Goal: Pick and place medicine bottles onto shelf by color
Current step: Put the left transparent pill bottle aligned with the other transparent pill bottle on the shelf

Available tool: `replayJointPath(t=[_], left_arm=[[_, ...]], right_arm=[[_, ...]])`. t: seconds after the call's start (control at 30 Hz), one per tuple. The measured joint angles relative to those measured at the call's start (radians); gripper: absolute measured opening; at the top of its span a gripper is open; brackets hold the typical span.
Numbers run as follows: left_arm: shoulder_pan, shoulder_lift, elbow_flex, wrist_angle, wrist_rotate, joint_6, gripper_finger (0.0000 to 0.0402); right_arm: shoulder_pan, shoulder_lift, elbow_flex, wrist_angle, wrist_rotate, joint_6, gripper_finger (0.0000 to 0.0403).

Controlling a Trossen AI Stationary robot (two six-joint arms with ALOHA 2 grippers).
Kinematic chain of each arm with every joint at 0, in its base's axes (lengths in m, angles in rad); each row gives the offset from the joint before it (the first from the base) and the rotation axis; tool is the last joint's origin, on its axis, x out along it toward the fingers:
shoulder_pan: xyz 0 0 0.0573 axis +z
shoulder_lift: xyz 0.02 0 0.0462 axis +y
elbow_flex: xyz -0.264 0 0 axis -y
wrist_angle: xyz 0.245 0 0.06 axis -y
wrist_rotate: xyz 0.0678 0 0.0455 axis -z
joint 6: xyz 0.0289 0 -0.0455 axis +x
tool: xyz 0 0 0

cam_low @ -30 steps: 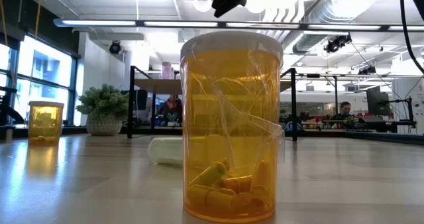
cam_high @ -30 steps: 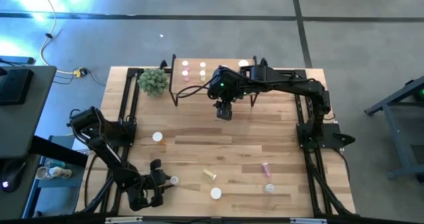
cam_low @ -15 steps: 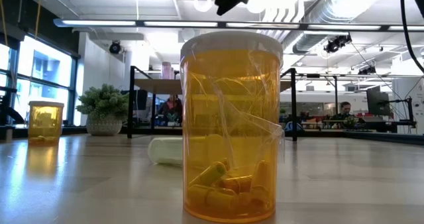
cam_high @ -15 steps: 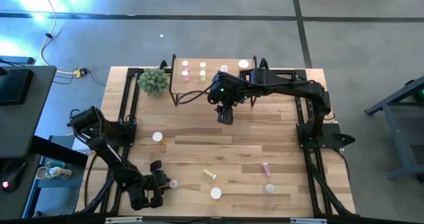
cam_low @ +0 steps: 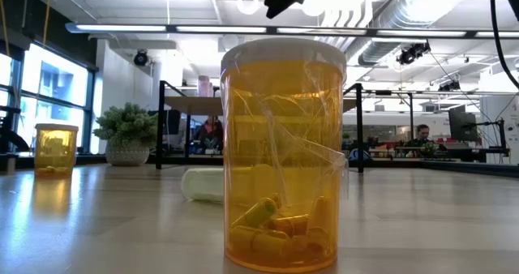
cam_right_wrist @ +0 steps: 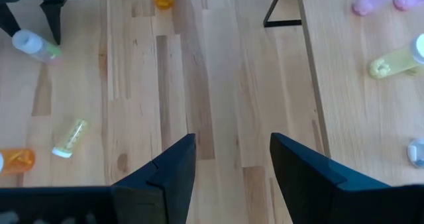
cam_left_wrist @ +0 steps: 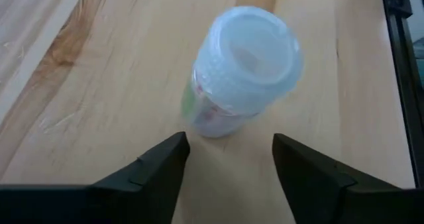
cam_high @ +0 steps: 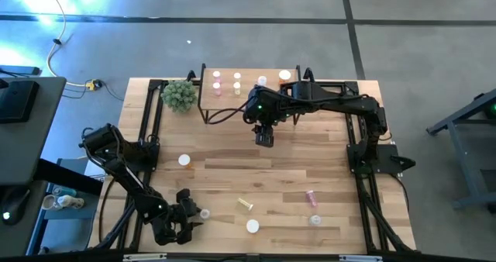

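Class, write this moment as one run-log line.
left gripper: open, at upright green bottle, near table edge | right gripper: open, empty, in front of shelf

Smooth grey concrete floor (cam_high: 434,37) crossed by dark seams — yellow plug and pale cable at left (cam_high: 91,84). Black desk edge (cam_high: 27,130) beside the table. Beyond: tall bright windows (cam_low: 49,92), white ceiling ducts (cam_low: 381,23), long tube lights (cam_low: 162,28) — open workshop.

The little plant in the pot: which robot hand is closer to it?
The right. The right gripper hangs over the table a little way from the potted plant, in front of the shelf. The left gripper is far off, near the table's front edge.
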Motion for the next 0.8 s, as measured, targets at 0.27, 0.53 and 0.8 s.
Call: replayJointPath(t=[0.27,0.53,0.8], left_arm=[[0.017,0.004,-0.003,0.02,-0.069,0.061,0.0247],[0.039,0.004,-0.003,0.051,-0.089,0.123,0.0246],[0.051,0.004,-0.003,0.057,-0.069,0.139,0.0244]], right_arm=[[0.0,0.0,0.0,0.0,0.0,0.0,0.0186],[0.0,0.0,0.0,0.0,0.0,0.0,0.0186],[0.0,0.0,0.0,0.0,0.0,0.0,0.0186]])
